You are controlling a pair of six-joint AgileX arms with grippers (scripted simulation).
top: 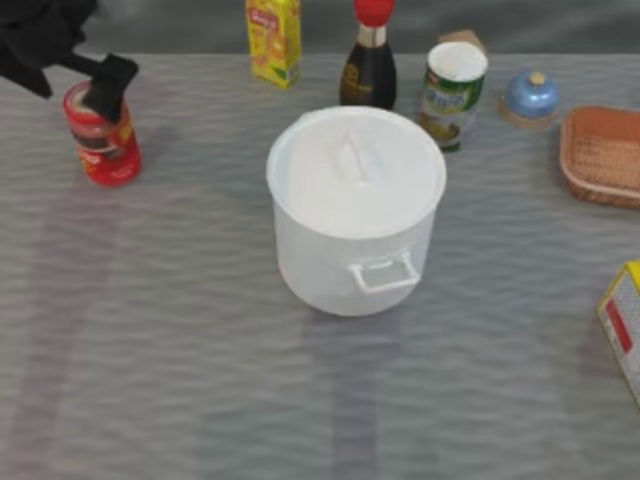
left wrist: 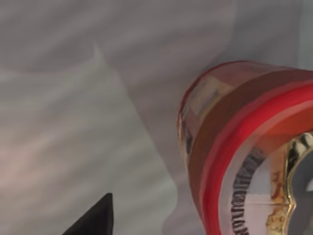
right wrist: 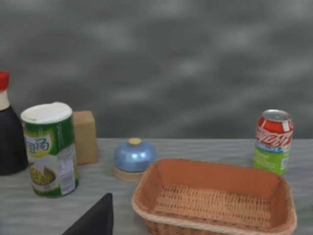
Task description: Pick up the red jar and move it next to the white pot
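Note:
The red jar (top: 102, 138) stands at the table's far left, well apart from the white pot (top: 355, 205), which sits in the middle with its lid on and its side handle toward the front. My left gripper (top: 103, 98) hangs open right over the jar's lid. In the left wrist view the jar (left wrist: 244, 147) fills one side from close up, and one dark finger (left wrist: 95, 220) shows clear of its wall; the other finger is hidden. My right arm is out of the top view; one finger (right wrist: 95, 218) of its open gripper shows in its wrist view.
Along the back stand a yellow juice carton (top: 274, 40), a dark bottle with a red cap (top: 369, 60), a green-labelled can (top: 452, 92) and a blue bell (top: 531, 97). A wicker basket (top: 604, 155) and a yellow box (top: 625, 325) sit at the right edge.

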